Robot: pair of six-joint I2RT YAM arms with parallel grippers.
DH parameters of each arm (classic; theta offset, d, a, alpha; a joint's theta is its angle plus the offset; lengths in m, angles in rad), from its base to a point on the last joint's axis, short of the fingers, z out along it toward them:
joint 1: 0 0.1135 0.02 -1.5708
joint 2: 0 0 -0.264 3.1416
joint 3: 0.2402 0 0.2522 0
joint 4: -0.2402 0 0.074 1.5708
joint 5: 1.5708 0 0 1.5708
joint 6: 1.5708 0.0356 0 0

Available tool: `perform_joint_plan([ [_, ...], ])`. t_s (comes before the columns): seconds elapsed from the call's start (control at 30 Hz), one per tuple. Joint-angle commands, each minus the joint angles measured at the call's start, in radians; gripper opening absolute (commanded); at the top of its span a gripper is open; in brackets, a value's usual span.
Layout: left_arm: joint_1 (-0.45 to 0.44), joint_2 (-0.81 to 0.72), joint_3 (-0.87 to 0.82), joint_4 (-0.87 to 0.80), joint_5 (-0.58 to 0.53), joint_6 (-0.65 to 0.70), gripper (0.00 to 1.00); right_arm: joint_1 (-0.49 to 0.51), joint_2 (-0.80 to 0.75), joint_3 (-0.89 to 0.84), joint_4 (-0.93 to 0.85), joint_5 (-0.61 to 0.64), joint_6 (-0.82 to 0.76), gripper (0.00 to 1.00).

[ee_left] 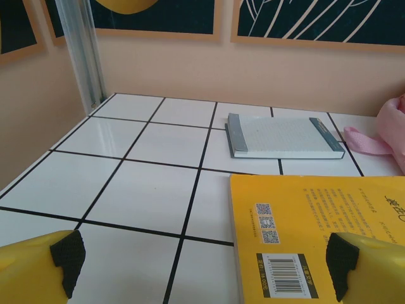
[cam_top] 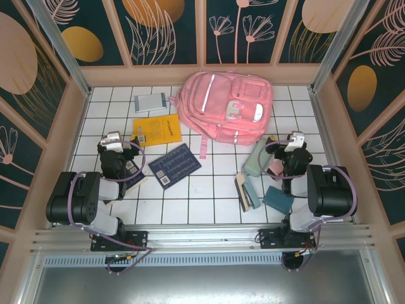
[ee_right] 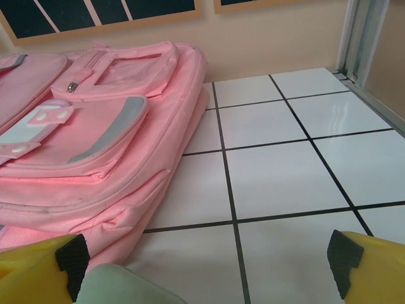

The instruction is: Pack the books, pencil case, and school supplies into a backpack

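Backpack (cam_top: 224, 107), pink, lies flat at rear centre of desk (cam_top: 209, 209). At L we see the grey book (cam_top: 150, 102), yellow book (cam_top: 158, 131) and navy book (cam_top: 175, 164), rear to front. At R: pencil case (cam_top: 256, 159), pink block (cam_top: 275, 168), teal pad (cam_top: 278, 199), stapler (cam_top: 245, 190). Left fingers (cam_top: 114, 140) and right fingers (cam_top: 294, 140) are spread wide, holding nothing.

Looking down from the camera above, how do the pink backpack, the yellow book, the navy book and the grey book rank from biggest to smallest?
1. The pink backpack, by far the biggest.
2. The yellow book and the navy book: too alike in size to rank.
3. The grey book, the smallest.
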Motion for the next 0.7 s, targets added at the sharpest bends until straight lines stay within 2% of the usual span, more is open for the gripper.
perform_joint_plan([
  [0.0,0.005,0.0,0.003,0.043,-0.004,0.002,0.99,-0.002,0.001,0.019,0.01,-0.016,0.01,0.99],
  [0.67,0.006,-0.003,0.003,0.037,-0.004,0.002,0.99,0.002,-0.001,0.012,0.017,-0.014,0.011,0.99],
])
